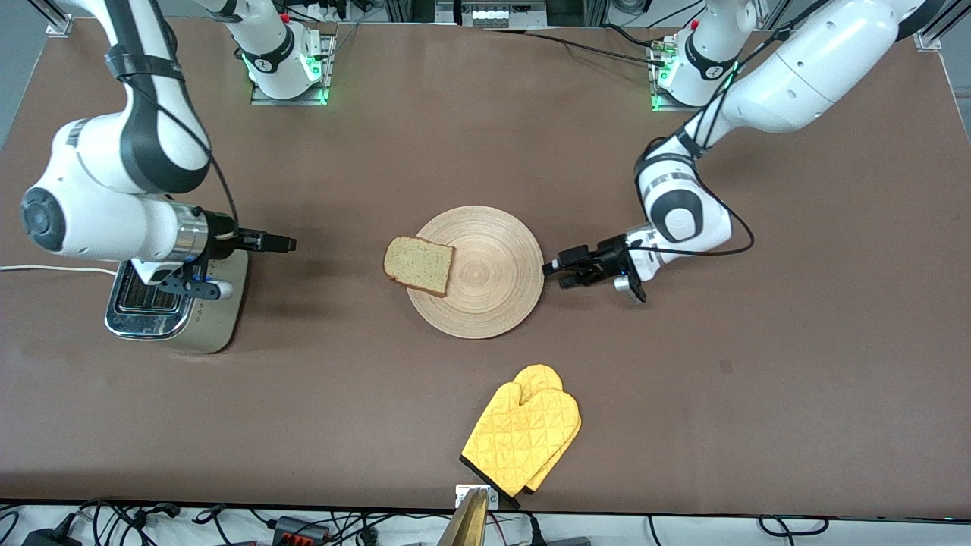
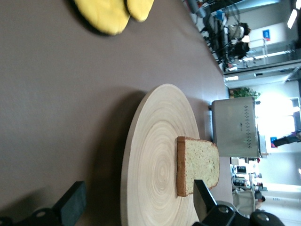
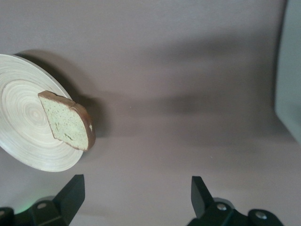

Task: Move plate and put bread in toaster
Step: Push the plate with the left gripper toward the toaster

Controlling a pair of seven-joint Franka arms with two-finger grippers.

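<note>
The tan wooden plate (image 1: 493, 280) lies at the table's middle. The bread (image 1: 419, 265) rests on its rim toward the right arm's end and hangs over the edge. My left gripper (image 1: 554, 273) is low at the plate's rim toward the left arm's end, open. In the left wrist view the plate (image 2: 155, 155) edge lies between its spread fingers, untouched, with the bread (image 2: 200, 165) and toaster (image 2: 235, 127) past it. The toaster (image 1: 212, 311) stands at the right arm's end. My right gripper (image 1: 284, 243) hovers open and empty beside it, facing the bread (image 3: 68, 122) and plate (image 3: 23, 127).
A yellow oven mitt (image 1: 523, 436) lies near the table's front edge, nearer the camera than the plate; it also shows in the left wrist view (image 2: 113, 14). The toaster's white cord (image 1: 53, 268) runs off the table's end. Bare brown tabletop lies between toaster and plate.
</note>
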